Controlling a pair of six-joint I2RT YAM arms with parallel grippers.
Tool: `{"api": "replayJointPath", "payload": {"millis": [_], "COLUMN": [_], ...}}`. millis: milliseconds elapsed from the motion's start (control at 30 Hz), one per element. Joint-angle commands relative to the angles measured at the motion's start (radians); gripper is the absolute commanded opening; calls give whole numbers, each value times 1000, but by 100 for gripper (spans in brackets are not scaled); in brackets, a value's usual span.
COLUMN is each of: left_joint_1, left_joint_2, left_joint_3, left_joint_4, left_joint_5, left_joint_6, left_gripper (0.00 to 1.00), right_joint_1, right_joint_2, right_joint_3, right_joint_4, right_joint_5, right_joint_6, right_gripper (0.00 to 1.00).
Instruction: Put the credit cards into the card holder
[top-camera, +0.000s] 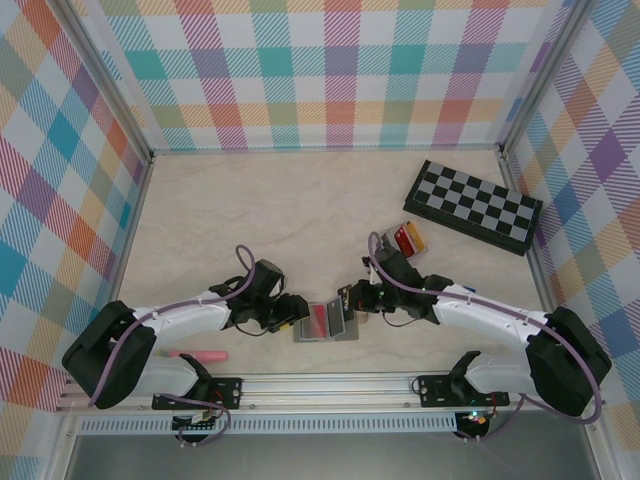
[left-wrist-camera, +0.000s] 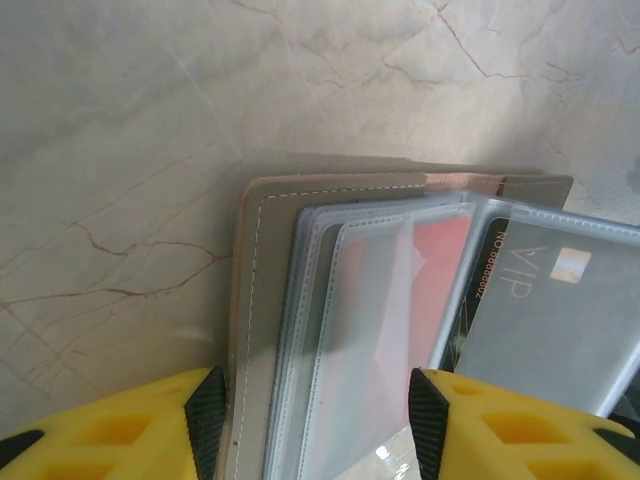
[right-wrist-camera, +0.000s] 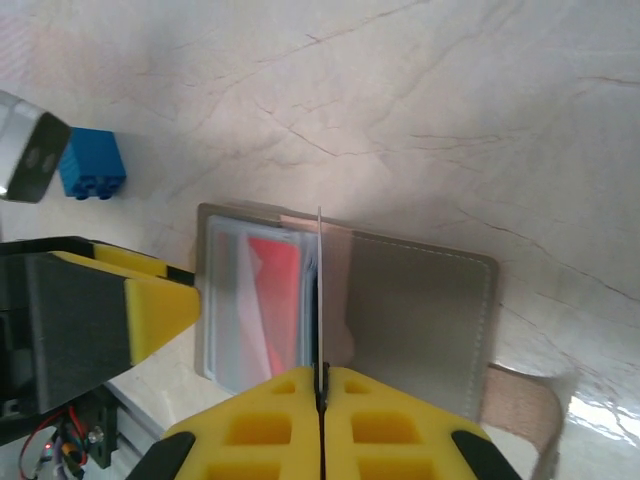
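The right gripper (right-wrist-camera: 320, 378) pinched the card (right-wrist-camera: 319, 290) edge-on — likely stiff, slick; left gripper (left-wrist-camera: 318, 405) wide, straddling the holder (left-wrist-camera: 250, 300).

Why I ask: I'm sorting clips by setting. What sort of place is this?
Likely a robot lab test cell, not a home: plaid panel walls on metal framing box in a marble-look table, and two robot arms are bolted to a rail at its near edge.
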Motion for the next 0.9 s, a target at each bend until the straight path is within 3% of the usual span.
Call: {"api": "replayJointPath", "payload": {"millis": [0, 267, 533, 733, 867], "left_joint_1": [-13, -15, -18, -20, -20], "left_joint_2": [17, 13, 13, 12, 3], "left_joint_3": [27, 32, 42, 48, 48], "left_joint_4": [11, 1, 0, -8, -18], "left_joint_5": [-13, -25, -26, -29, -37], "left_joint_6": [-1, 1, 4, 8, 9], "left_gripper": [52, 50, 47, 46, 46], "right_joint_1": [8, 9, 10, 10, 10], "right_joint_2": [27, 75, 100, 115, 103], "right_joint_3": [45, 60, 67, 78, 94], "right_joint_4": [32, 19, 71, 40, -53], "right_joint_5": [-41, -29, -93, -70, 14], "right_joint_6": [-1, 17, 19, 17, 16], "right_gripper": [7, 6, 6, 6, 6]}}
